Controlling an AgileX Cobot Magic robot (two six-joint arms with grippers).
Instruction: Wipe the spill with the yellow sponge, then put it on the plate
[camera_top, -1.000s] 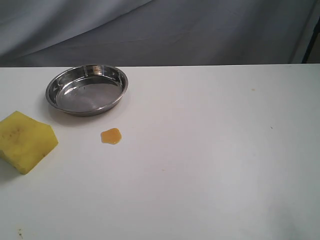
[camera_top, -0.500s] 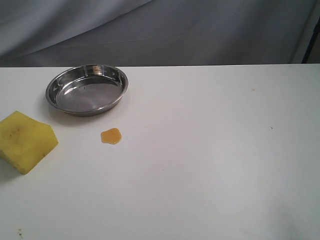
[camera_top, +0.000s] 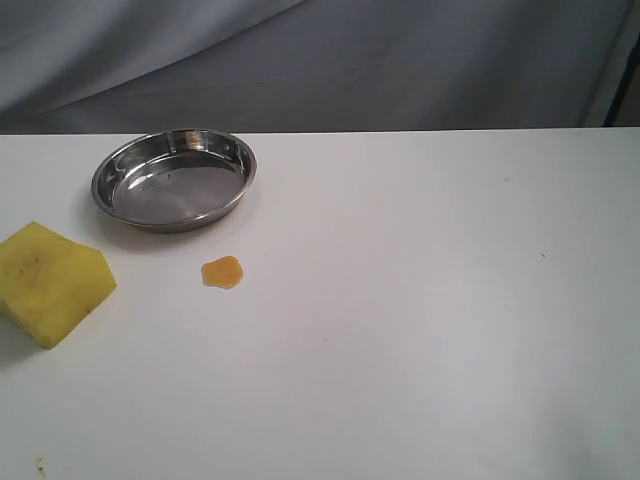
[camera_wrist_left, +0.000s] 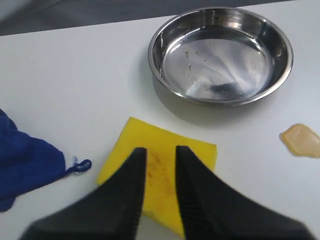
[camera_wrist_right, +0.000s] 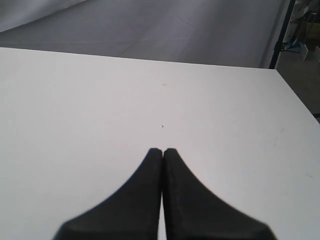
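Observation:
The yellow sponge (camera_top: 55, 283) lies flat at the table's left edge, below and left of the plate (camera_top: 170, 192), a shiny steel dish with nothing in it. The small amber spill (camera_top: 221, 271) sits on the table below the plate's right side, just right of the sponge. In the left wrist view my left gripper (camera_wrist_left: 161, 150) is open by a narrow gap, its fingers hanging over the sponge (camera_wrist_left: 200, 160) with the foam showing between them; the plate (camera_wrist_left: 220, 55) and spill (camera_wrist_left: 300, 140) lie beyond. My right gripper (camera_wrist_right: 163, 150) is shut over bare table. Neither gripper shows in the exterior view.
A crumpled blue cloth (camera_wrist_left: 25, 165) lies beside the sponge, seen only in the left wrist view. The white table (camera_top: 420, 300) runs wide to the right. A grey curtain (camera_top: 400, 60) hangs behind its far edge.

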